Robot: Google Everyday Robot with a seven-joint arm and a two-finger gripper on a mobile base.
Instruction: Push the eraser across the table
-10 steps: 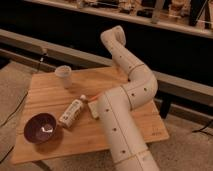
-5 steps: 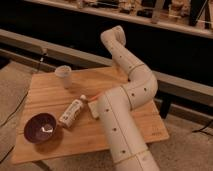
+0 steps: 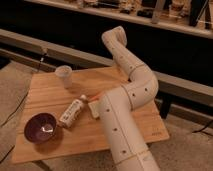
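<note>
The eraser (image 3: 93, 109) is a small pale beige block lying near the middle of the bamboo table (image 3: 50, 95), its right side hidden by my arm. My white arm (image 3: 122, 125) crosses the table from the bottom edge, bends at an elbow (image 3: 144, 89) and rises to the back (image 3: 115, 37). The arm's thick segment passes above the eraser. My gripper does not show; the lower end of the arm runs out of sight.
A white tube with a pale cap (image 3: 72, 112) lies just left of the eraser. A thin orange stick (image 3: 98, 94) lies behind it. A dark purple bowl (image 3: 41, 127) sits front left and a pale cup (image 3: 64, 76) back left. A dark ledge runs behind.
</note>
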